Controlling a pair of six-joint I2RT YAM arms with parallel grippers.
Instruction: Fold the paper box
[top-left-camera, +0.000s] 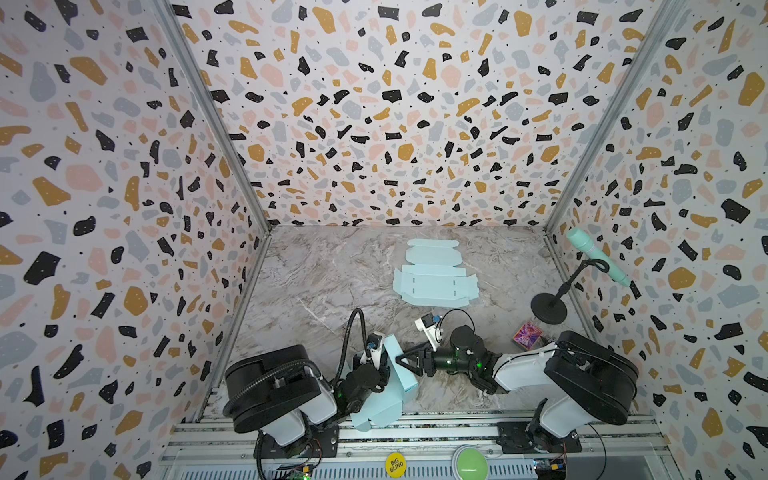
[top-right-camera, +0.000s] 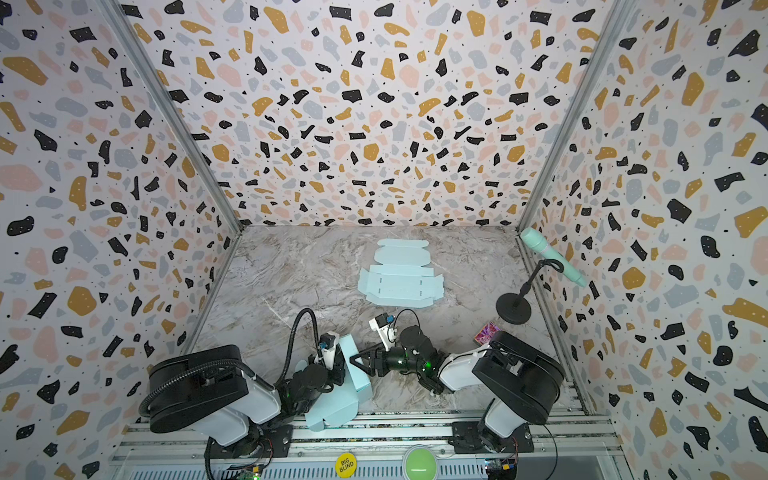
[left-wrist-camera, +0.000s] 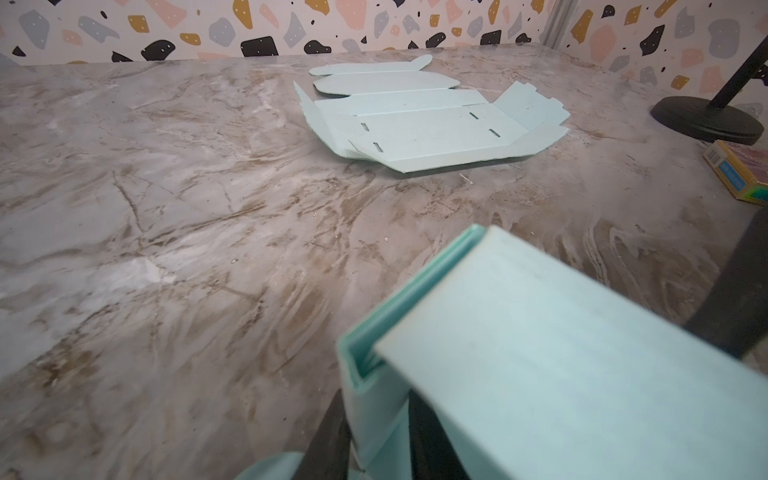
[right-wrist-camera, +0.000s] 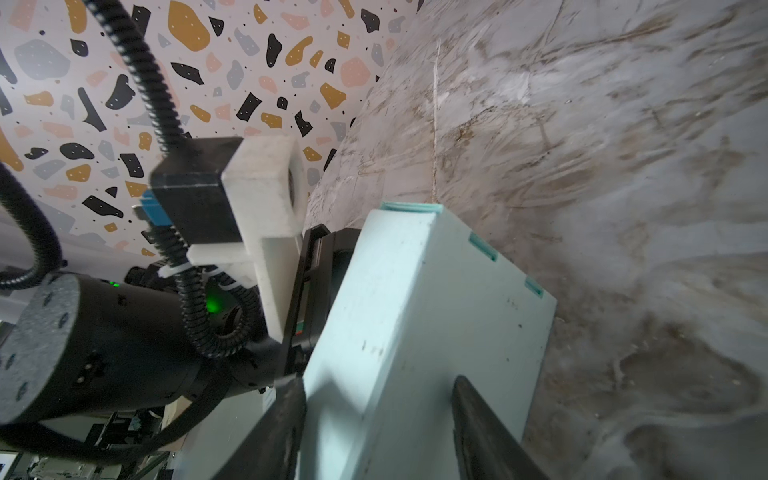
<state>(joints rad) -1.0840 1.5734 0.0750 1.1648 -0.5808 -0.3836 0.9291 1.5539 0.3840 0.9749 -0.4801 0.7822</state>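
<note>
So what we've got is a marble tabletop (top-left-camera: 316, 291) boxed in by terrazzo-print walls. The biggest loose thing on it is a flat box blank (top-left-camera: 434, 282), pale blue and not folded at all. It lies around the middle of the table toward the back wall, and we see it in both top views (top-right-camera: 399, 282) and in the left wrist view (left-wrist-camera: 428, 129).

The paper box (top-left-camera: 382, 409) itself is folded up, same pale blue. It's at the near edge in front of the left arm, lifted and tilted, with its near end over the front rail. In the right wrist view (right-wrist-camera: 407, 311) we spot two small tabs poking through slots along one edge.

Off by the right wall there's a mint microphone (top-left-camera: 594, 253) on a black stand, and a small colourful box (top-left-camera: 527, 334) near the stand's base.

The left gripper (left-wrist-camera: 376, 419) is pinched narrow on one wall of the paper box, one finger on each side, and it's carrying it. The right gripper (right-wrist-camera: 378, 382) comes in from the right with its tips at the box's side (top-left-camera: 401, 360). Its fingers are set apart, straddling a corner. Honestly we can't tell if it's actually squeezing.

Down on the front rail there's a green button (top-left-camera: 471, 460) and a yellow "BIG BLIND" sticker (top-left-camera: 395, 464).
</note>
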